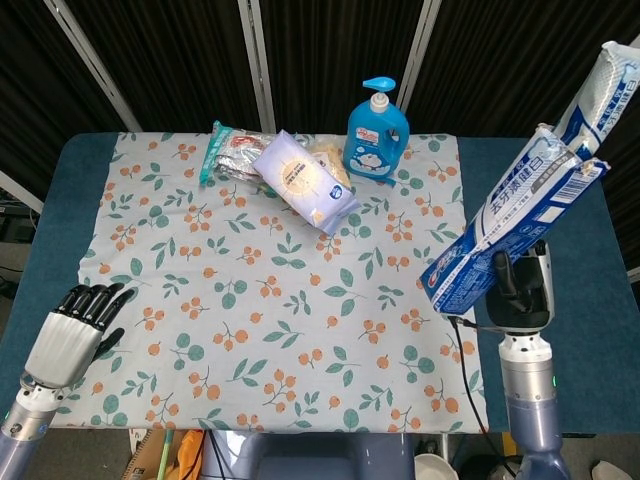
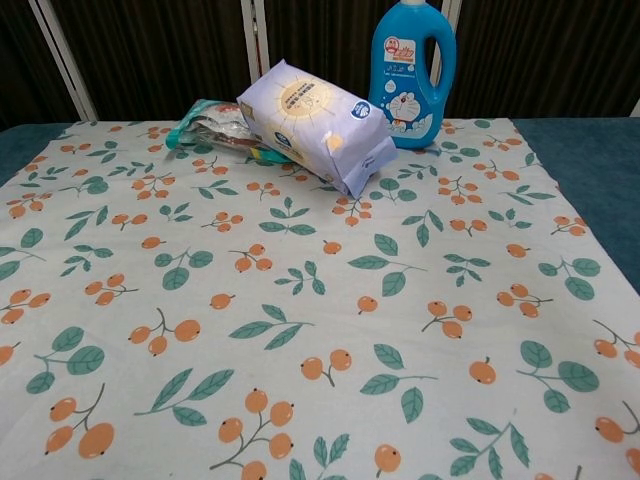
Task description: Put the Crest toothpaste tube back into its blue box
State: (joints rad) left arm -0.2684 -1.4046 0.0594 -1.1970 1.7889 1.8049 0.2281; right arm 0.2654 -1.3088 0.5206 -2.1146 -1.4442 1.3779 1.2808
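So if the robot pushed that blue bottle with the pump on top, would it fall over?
Possibly. The blue bottle stands upright and tall, so a push near its pump could tip it. Its wide base suggests a low push would more likely slide it on the cloth. It looks rigid, not squashy.

The left hand (image 1: 68, 335) has a silver-grey back and black fingers (image 1: 95, 298); the right hand (image 1: 520, 290) is black on a silver wrist, with a thin black cable.

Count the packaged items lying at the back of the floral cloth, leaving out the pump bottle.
3: a lavender wipes pack in front, a teal-edged foil packet behind its left, and a yellowish pack mostly hidden behind; more may be hidden.
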